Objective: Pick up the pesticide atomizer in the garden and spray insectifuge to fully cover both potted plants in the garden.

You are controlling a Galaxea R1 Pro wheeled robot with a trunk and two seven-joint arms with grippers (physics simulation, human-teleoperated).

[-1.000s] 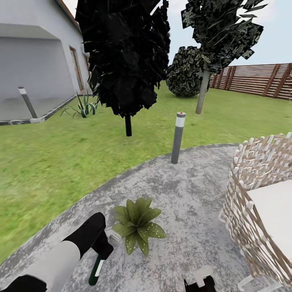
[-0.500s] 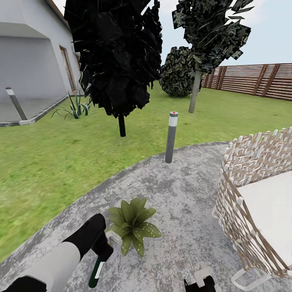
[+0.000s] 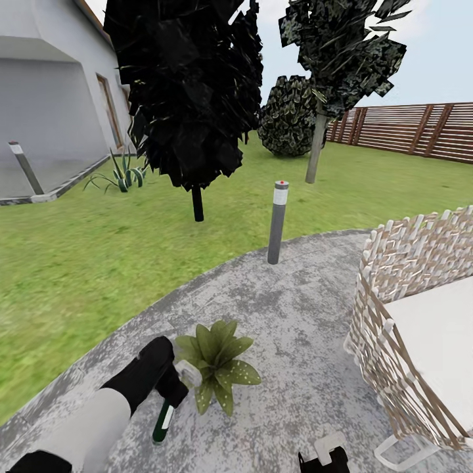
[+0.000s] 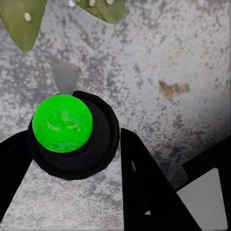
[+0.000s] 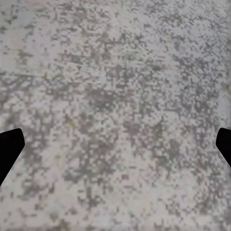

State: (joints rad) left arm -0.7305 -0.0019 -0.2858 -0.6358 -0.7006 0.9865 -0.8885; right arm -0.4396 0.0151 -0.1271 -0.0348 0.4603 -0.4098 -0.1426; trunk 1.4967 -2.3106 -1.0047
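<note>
Beside plant (image 3: 215, 362), atomizer (image 3: 165, 419) now nearer

Garden: lawn (image 3: 79, 263), fence (image 3: 420, 128), patio (image 3: 295, 341).

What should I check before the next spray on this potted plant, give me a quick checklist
1. Pesticide atomizer held in left gripper: ok.
2. Whitish trigger head next to the potted plant, apparently facing its leaves: ok.
3. Insectifuge specks on leaves: some show; full cover cannot tell.
4. Second potted plant located: cannot tell.
5. Right gripper open over bare stone patio, out of the way: ok.
</note>
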